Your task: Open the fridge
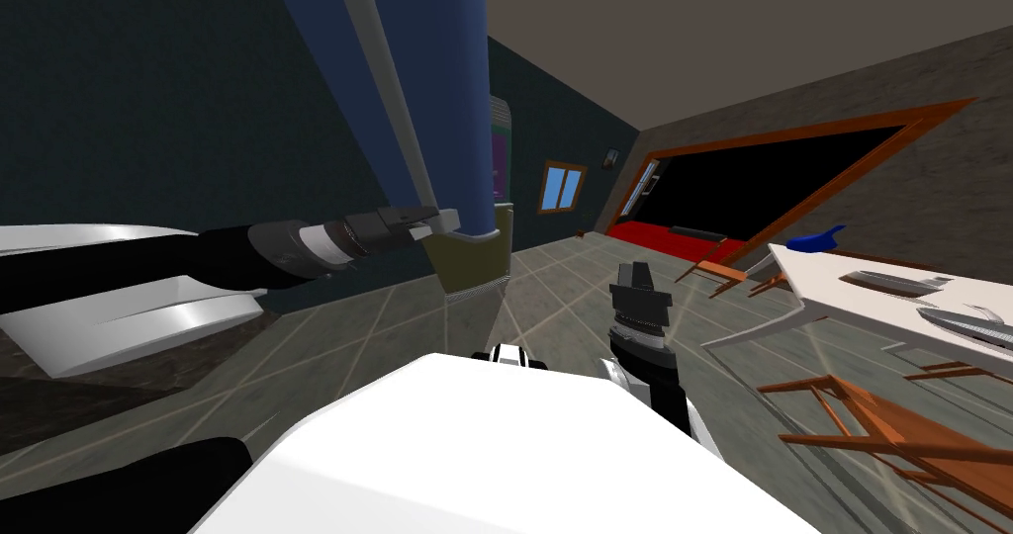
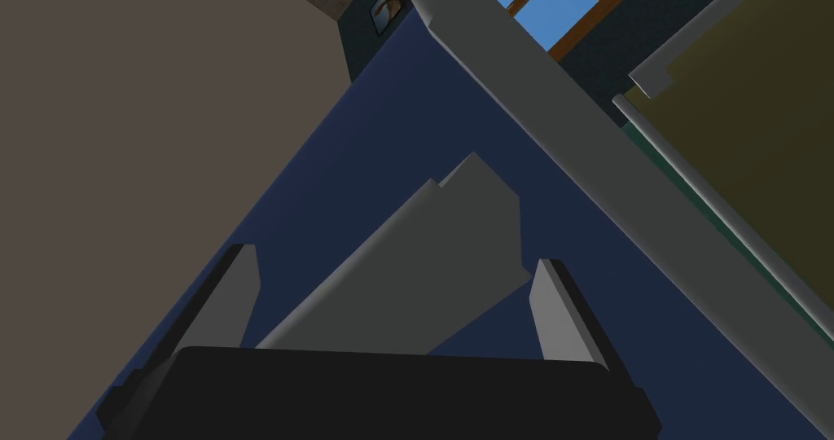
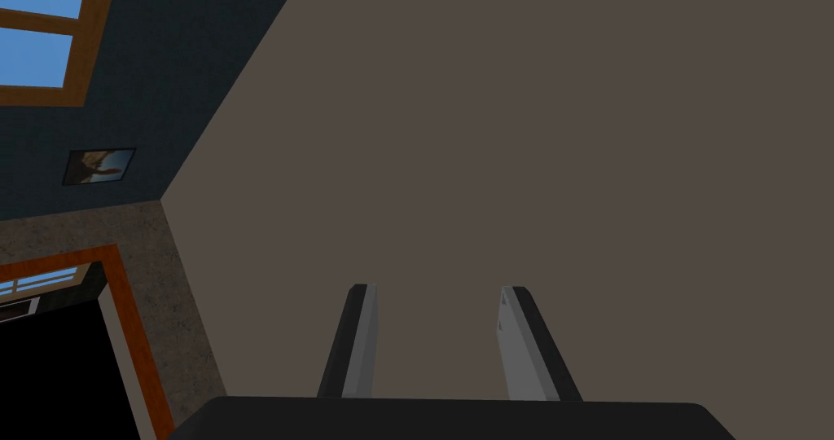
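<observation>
- Ahead, at about eleven o'clock, the fridge door (image 1: pixel 450 83) rises as a tall blue panel with a long grey handle (image 1: pixel 389 73) running down it.
- The left gripper (image 1: pixel 440 223) is at the handle's lower end. Its jaws are spread and straddle the handle's foot without pressing it.
- The right gripper (image 1: pixel 631 273) hangs at one o'clock and points upward, jaws apart on nothing.
- The door probably swings heavy and stiff, likely held by a seal. The handle looks rigid and smooth, so thin blades could slide along it.
- The best hold seems to be square across the bar, clamped firmly, followed by a steady pull.
</observation>
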`<state>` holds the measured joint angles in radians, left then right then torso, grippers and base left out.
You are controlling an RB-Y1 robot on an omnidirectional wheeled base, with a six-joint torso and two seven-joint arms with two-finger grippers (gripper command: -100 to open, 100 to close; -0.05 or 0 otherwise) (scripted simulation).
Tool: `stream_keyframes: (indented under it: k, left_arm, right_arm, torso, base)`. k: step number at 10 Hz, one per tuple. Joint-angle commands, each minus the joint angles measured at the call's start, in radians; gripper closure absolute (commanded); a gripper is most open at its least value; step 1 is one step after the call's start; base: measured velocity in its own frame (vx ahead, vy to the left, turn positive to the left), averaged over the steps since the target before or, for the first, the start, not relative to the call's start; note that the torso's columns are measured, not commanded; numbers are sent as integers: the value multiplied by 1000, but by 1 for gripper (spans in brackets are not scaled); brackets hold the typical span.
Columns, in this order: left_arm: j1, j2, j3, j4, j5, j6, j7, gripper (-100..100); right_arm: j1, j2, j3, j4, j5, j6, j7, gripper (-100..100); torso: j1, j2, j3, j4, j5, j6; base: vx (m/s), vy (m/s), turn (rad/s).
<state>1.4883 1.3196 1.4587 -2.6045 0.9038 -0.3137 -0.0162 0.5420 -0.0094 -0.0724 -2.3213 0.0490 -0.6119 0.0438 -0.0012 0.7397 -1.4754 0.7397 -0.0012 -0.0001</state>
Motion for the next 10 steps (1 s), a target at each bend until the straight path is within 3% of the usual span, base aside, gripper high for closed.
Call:
stream_keyframes:
  k: [1, 3, 4, 5, 10]
  left_arm:
    - [6, 20, 76, 3, 31, 21, 22, -100]
    - [13, 30, 113, 5, 47, 32, 35, -100]
    - [8, 33, 94, 7, 48, 36, 28, -100]
    - [8, 33, 95, 8, 49, 39, 28, 0]
    - [11, 33, 92, 10, 48, 43, 28, 0]
  right_arm:
    - [0, 0, 0, 0, 0, 0, 0, 0]
    - [0, 0, 0, 0, 0, 0, 0, 0]
    - [0, 0, 0, 0, 0, 0, 0, 0]
    - [0, 0, 0, 0, 0, 0, 0, 0]
    - [0, 0, 0, 0, 0, 0, 0, 0]
  torso:
    - [-1, 1, 0, 1, -1, 0]
    - [-3, 2, 1, 1, -2, 1]
    - [-4, 2, 1, 1, -2, 1]
    - [-3, 2, 1, 0, -1, 1]
    - [0, 0, 1, -1, 1, 0]
  base:
    - [0, 5, 29]
    - [2, 6, 30]
    - [0, 0, 0]
    - [0, 0, 0]
    - [0, 0, 0]
